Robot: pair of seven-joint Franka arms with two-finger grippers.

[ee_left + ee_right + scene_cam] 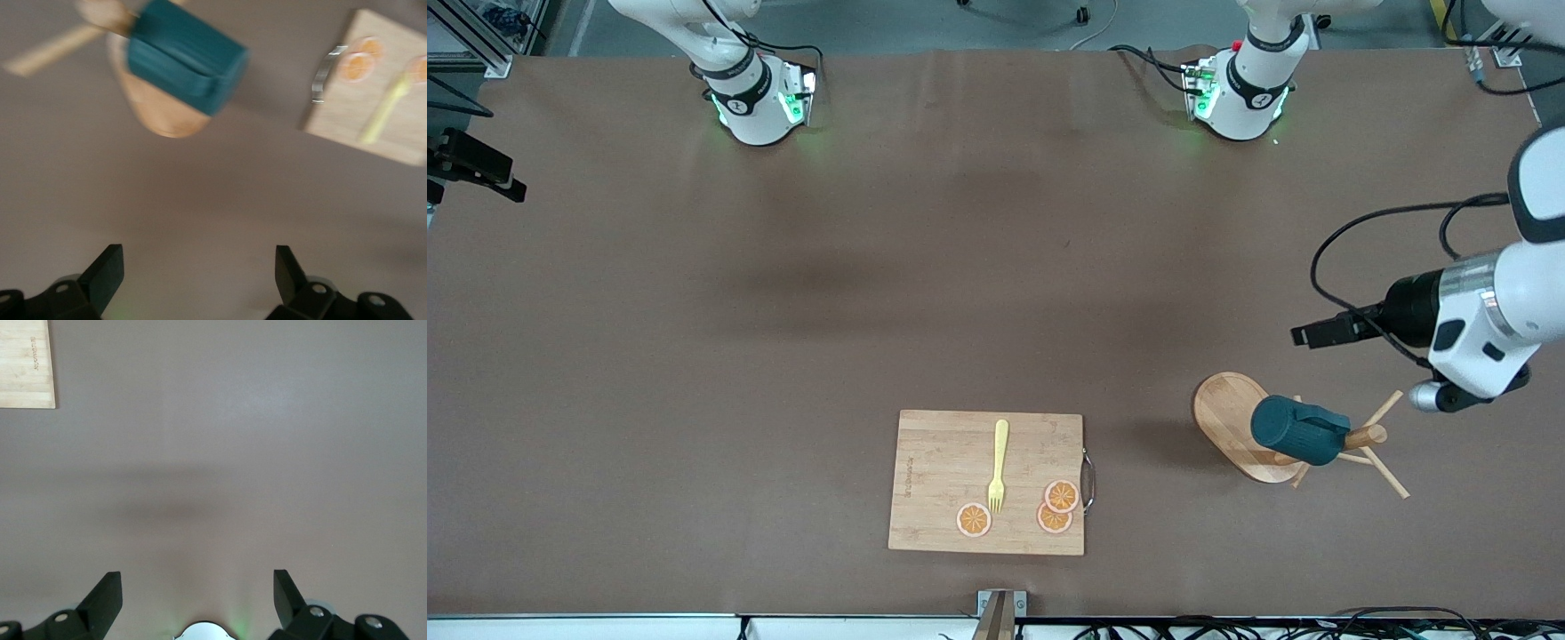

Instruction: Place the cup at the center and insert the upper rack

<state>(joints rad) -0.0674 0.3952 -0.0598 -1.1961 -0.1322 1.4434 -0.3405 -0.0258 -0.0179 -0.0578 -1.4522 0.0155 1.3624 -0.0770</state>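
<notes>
Your left gripper (193, 277) hovers wide open and empty above bare table beside the cup (1298, 430) hanging on the wooden stand (1232, 418); right gripper (193, 597) waits open. Cup isn't at center; grasping it looks next.

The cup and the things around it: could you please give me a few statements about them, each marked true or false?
1. The teal cup hangs on a peg of the wooden rack. True.
2. The fork lies on the bare table. False: it lies on the cutting board.
3. Three orange slices are on the board. True.
4. The left gripper is shut on the cup. False: its fingers are open, above bare table, with the cup apart from them.
5. The right gripper holds the board. False: it is open over bare table, only a corner of the board showing in its view.
</notes>
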